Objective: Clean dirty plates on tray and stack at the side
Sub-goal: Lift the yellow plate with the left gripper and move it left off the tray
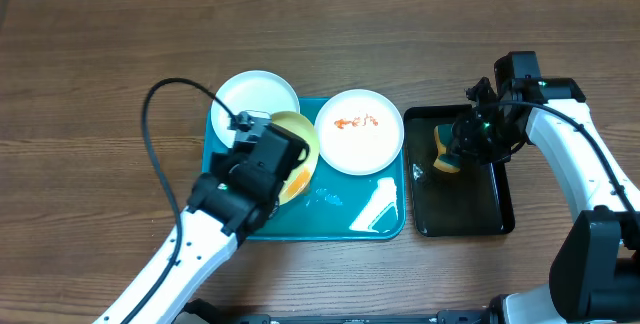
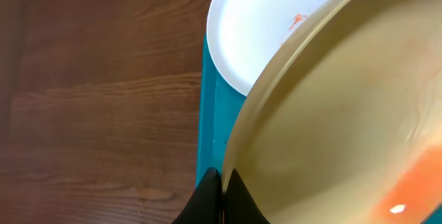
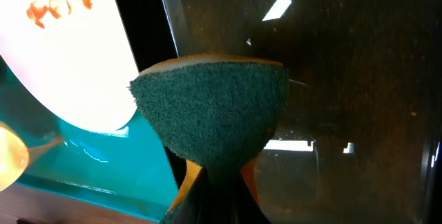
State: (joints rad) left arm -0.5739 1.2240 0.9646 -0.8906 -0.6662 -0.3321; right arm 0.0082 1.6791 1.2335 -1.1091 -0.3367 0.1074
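- Scanning overhead: large glossy teal rectangular tray [image 1: 340, 214] sits mid wooden table [image 1: 100, 64]. A plain white round plate [image 1: 257, 99] is at its far-left corner, overhanging the rim, and a sauce-smeared white round plate [image 1: 359, 131] is at its far-right corner.
- Pale yellow round plate [image 1: 303, 142] is between them near the tray's left edge, tilted, with orange sauce on its low side. Can't tell if that low side rests on the tray.
- Left gripper [image 1: 283, 154] is mostly hidden under its own wrist here. Right gripper [image 1: 462, 144] hangs over the far half of the narrow black tray [image 1: 465, 204], pinching a yellow-and-green sponge [image 1: 444, 154], well apart from the yellow plate.
- Left wrist: left gripper [image 2: 222, 182] has its jaws together on the yellow plate's [image 2: 331, 113] rim, a thin edge pinch only. The plain white plate [image 2: 262, 30] sits just behind, part covered by the yellow one, and carries a tiny orange fleck. Teal tray edge [image 2: 210, 113] runs below, orange sauce patch [image 2: 414, 182] at the lower right.
- Risk: with an edge pinch on a glossy tilted plate, a sponge push could twist or slip it out, or swing it into the overhanging white plate and nudge that off the rim. Sauce may also run off the low side.
- Right wrist: right gripper [image 3: 214, 182] is clamped on the sponge [image 3: 210, 113], green scour face forward and bulging. Black tray [image 3: 345, 79] lies beneath, smeared white plate [image 3: 62, 58] and teal tray [image 3: 117, 175] to the left.
- Risk: crossing over to the yellow plate passes close above the smeared plate, so a low path could drag it or spread sauce. The two arms could also crowd each other over the tray.
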